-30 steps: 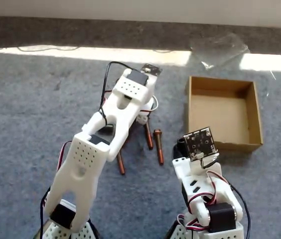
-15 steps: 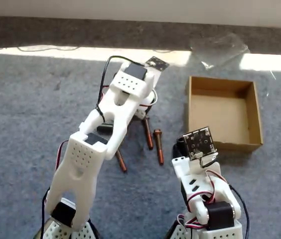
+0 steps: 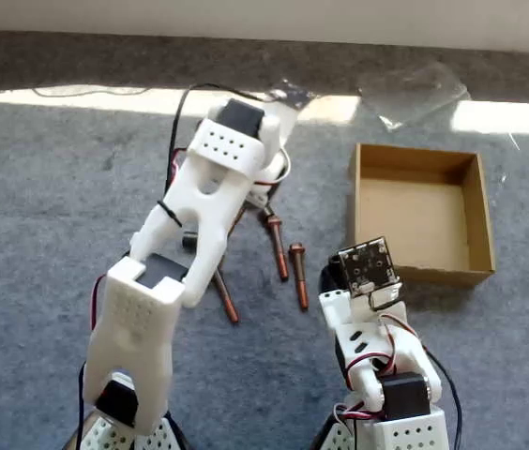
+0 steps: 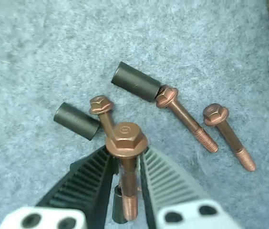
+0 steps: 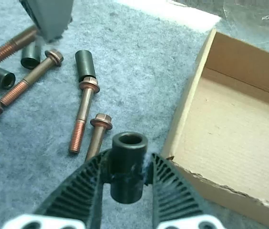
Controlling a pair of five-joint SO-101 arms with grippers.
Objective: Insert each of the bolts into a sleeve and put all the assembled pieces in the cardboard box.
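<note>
My left gripper (image 4: 126,155) is shut on a copper bolt (image 4: 127,143), held head up above the carpet. Below it lie four loose bolts (image 4: 184,117) (image 4: 227,136) (image 4: 102,106) and at least three dark sleeves (image 4: 135,82) (image 4: 77,120). My right gripper (image 5: 129,160) is shut on a dark sleeve (image 5: 129,164), open end up, just beside the cardboard box (image 5: 249,133). In the high view the left arm (image 3: 213,183) hangs over the pile of bolts (image 3: 276,246). The right arm (image 3: 368,281) stands near the box's (image 3: 419,211) front left corner.
A clear plastic bag (image 3: 413,92) lies on the carpet behind the box. In the right wrist view, more bolts (image 5: 84,114) (image 5: 98,133) and sleeves (image 5: 84,64) lie left of the box, with the left gripper's finger (image 5: 51,16) above them.
The left arm has risen with the bolt in its gripper. The right arm has shifted slightly left, still holding the sleeve.
</note>
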